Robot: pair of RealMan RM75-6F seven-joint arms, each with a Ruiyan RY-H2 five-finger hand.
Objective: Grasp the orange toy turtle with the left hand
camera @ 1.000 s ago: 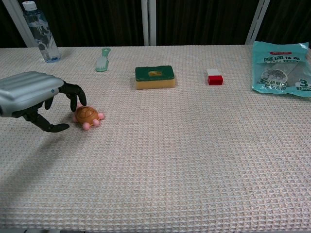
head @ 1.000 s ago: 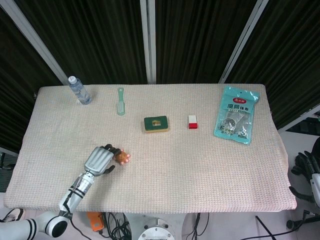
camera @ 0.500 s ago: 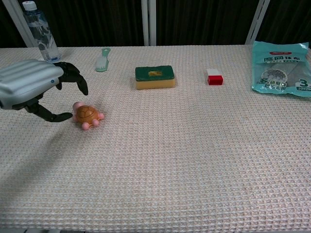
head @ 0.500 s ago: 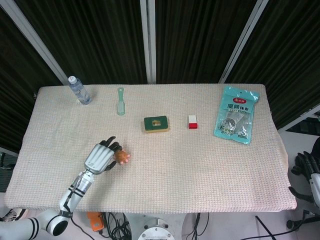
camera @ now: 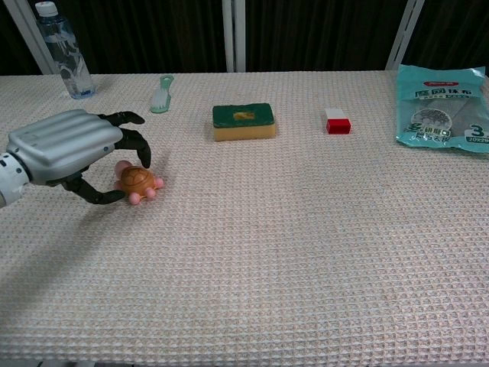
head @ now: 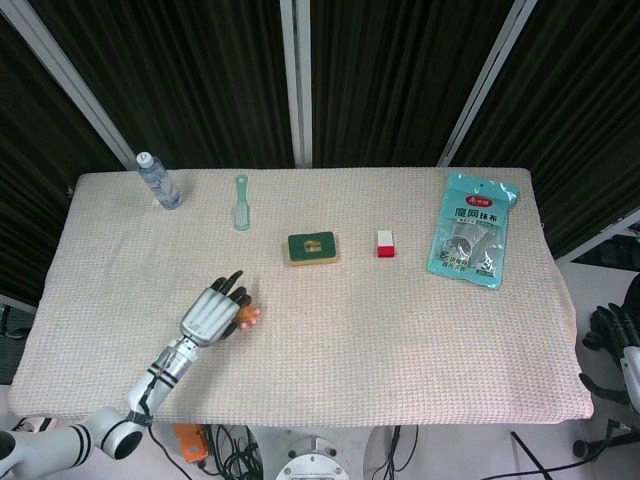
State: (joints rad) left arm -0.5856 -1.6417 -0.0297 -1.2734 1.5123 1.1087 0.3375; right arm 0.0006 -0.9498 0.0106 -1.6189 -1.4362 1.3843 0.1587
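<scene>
The orange toy turtle (head: 247, 316) (camera: 138, 180) sits on the woven tablecloth (head: 380, 330) near the front left. My left hand (head: 212, 315) (camera: 69, 145) hovers over its left side. The dark fingers (camera: 140, 151) arch above the shell and the thumb lies low on the cloth beside it. The fingers stay apart and the turtle rests on the table, not lifted. My right hand (head: 622, 335) hangs off the table's right edge in the head view, partly cut off, its pose unclear.
A water bottle (head: 159, 181) (camera: 64, 53) stands at the back left, with a green brush (head: 241, 202) (camera: 161, 93) next to it. A green sponge (head: 312, 247) (camera: 244, 121), a red-and-white block (head: 386, 243) (camera: 338, 121) and a teal packet (head: 472, 229) (camera: 443, 107) lie further right.
My left hand rose and spread its fingers, then slid right and came down over the turtle. The turtle has stayed where it was.
</scene>
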